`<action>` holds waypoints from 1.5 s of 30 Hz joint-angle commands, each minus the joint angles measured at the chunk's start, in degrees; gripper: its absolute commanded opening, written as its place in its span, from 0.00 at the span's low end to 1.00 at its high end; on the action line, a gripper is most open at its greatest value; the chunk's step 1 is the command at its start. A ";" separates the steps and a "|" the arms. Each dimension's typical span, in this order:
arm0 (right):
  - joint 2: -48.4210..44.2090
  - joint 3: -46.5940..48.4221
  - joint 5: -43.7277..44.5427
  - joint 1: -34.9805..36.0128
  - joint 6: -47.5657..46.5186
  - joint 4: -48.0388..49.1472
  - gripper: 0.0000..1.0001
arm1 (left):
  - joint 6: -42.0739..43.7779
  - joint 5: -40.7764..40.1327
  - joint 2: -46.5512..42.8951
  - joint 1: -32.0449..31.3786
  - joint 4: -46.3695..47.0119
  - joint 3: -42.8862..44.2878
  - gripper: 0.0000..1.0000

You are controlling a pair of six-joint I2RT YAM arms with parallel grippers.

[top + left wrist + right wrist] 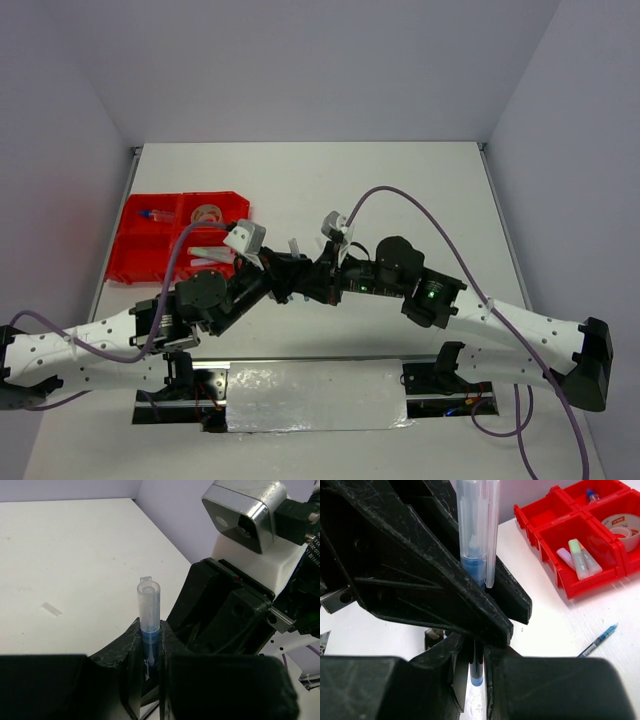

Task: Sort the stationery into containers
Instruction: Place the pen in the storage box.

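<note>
Mid-table, well right of and nearer than the tray (130,262), the left gripper (150,647) is clamped on the blue barrel of a capped pen (149,605), while the right gripper (476,672) appears closed on the same pen's other end. With both grips on one thin pen and the fingers crowded together, uneven pulling could pop the cap or twist the pen loose. An early release could drop it onto the table (400,190) beside the second pen (598,641), short of the tray.

text: none legible | tape roll (623,527): red print, unreadable
</note>
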 commanded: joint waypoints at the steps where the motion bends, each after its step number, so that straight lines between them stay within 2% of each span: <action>1: -2.74 -1.06 -1.80 0.81 -0.13 7.38 0.21 | -0.16 -6.07 -0.80 0.11 -1.78 0.78 0.00; 3: -3.01 -1.85 2.74 0.72 0.49 6.68 0.51 | -4.37 -12.74 1.13 0.89 -7.20 2.97 0.00; 4: -3.27 -2.02 4.86 0.46 1.27 5.37 0.93 | -6.65 -14.76 2.18 1.77 -10.11 4.29 0.00; 5: -3.36 -2.46 7.49 0.46 1.72 4.06 1.00 | -11.46 -16.52 3.41 3.08 -13.10 6.74 0.00; 6: -3.53 -2.73 10.56 0.20 2.24 2.56 1.00 | -13.77 -16.10 6.47 8.66 -19.05 8.15 0.00; 7: -4.14 -3.86 16.42 -0.33 3.81 -0.06 1.00 | -18.49 -13.49 8.24 13.77 -22.33 9.47 0.00; 8: -4.58 -4.74 18.22 -0.77 4.61 -1.04 1.00 | -20.54 -9.03 10.26 19.47 -25.40 11.92 0.00; 9: -5.28 -5.88 20.33 -2.34 5.49 -1.58 1.00 | -21.61 0.07 13.41 31.10 -27.17 12.64 0.00; 12: -9.67 -10.63 22.90 -4.46 8.04 -2.55 1.00 | -22.67 3.93 16.42 44.43 -28.69 13.26 0.00; 16: -15.57 -15.11 22.64 -5.60 8.22 -4.30 1.00 | -28.19 -2.63 18.19 56.16 -36.31 15.02 0.00; 20: -18.30 -16.61 21.76 -5.52 7.96 -5.27 1.00 | -30.14 -6.60 18.72 66.35 -38.43 14.50 0.00; 24: -19.18 -17.49 20.01 -5.52 8.40 -4.66 1.00 | -29.10 -3.37 20.56 80.39 -36.43 13.09 0.00; 27: -19.62 -18.46 18.16 -5.52 8.75 -2.82 1.00 | -26.81 0.15 22.92 87.87 -32.92 11.69 0.00; 31: -19.18 -19.25 16.75 -5.52 8.93 -0.97 1.00 | -26.45 2.97 26.88 93.87 -29.92 10.02 0.00; 38: -18.91 -19.60 14.02 -5.52 9.28 0.35 1.00 | -27.42 7.71 30.40 96.87 -24.39 6.85 0.02; 45: -19.53 -19.69 13.06 -5.43 9.02 0.27 1.00 | -27.85 8.77 31.46 97.49 -23.68 5.71 0.24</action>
